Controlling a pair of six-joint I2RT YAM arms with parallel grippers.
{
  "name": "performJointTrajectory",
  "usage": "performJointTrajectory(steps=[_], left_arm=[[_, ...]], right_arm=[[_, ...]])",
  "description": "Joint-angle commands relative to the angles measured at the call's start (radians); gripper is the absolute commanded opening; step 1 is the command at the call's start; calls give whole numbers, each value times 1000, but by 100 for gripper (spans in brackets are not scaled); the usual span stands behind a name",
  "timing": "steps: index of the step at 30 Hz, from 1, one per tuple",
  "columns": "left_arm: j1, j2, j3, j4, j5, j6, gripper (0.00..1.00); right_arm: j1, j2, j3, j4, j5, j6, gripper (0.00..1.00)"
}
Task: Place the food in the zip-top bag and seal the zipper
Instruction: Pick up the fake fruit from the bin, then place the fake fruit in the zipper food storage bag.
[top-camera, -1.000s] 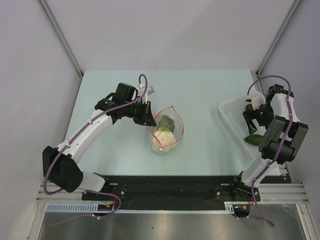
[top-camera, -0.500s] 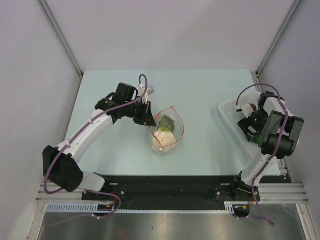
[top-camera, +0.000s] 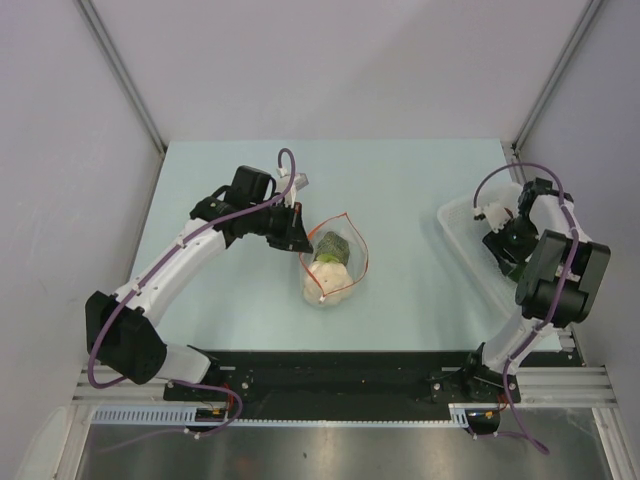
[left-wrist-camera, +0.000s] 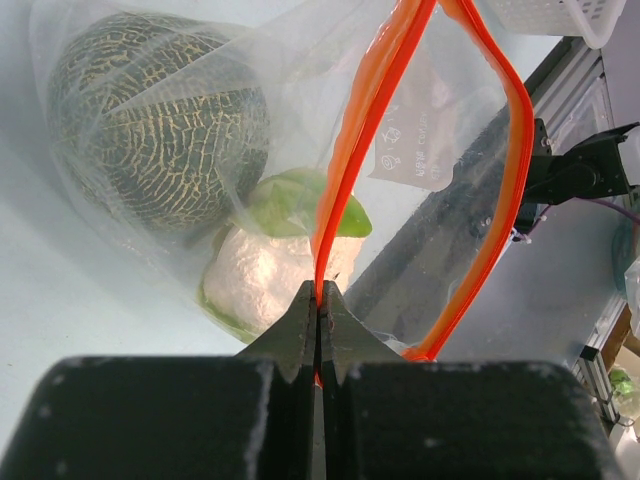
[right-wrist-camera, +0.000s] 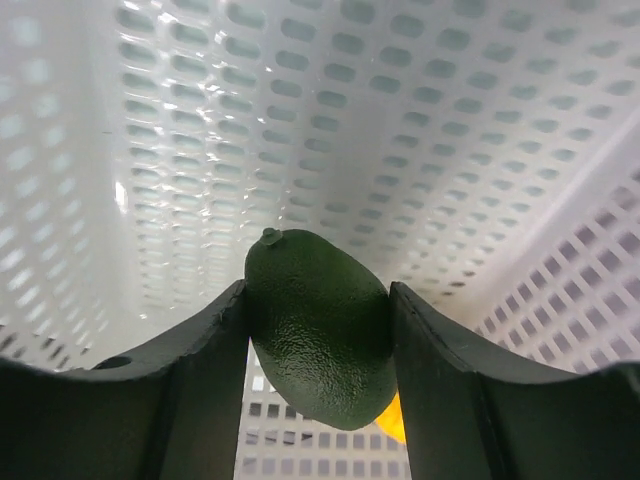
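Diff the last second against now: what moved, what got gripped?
Right gripper dropped into the white basket and closed from wide open onto a dark green food piece. Unchanged: left gripper shut on the zipper, holding the zip-top bag mouth open; bagged food hasn't shifted.

From overhead we see the whole tabletop (top-camera: 400, 180); our left wrist view hugs the zip-top bag (left-wrist-camera: 420, 150), our right the basket (right-wrist-camera: 350, 120).

table (top-camera: 400, 190): pale green | on it: zip-top bag (top-camera: 332, 282), white basket (top-camera: 455, 226)
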Motion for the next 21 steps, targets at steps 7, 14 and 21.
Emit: performJointTrajectory(steps=[7, 14, 21], left_arm=[[12, 3, 33, 21, 31, -16, 0], [38, 20, 52, 8, 72, -32, 0], [74, 28, 55, 11, 126, -55, 0]], right_arm=[[191, -295, 229, -81, -336, 254, 24], [445, -338, 543, -2, -679, 599, 22], [807, -404, 465, 354, -799, 878, 21]])
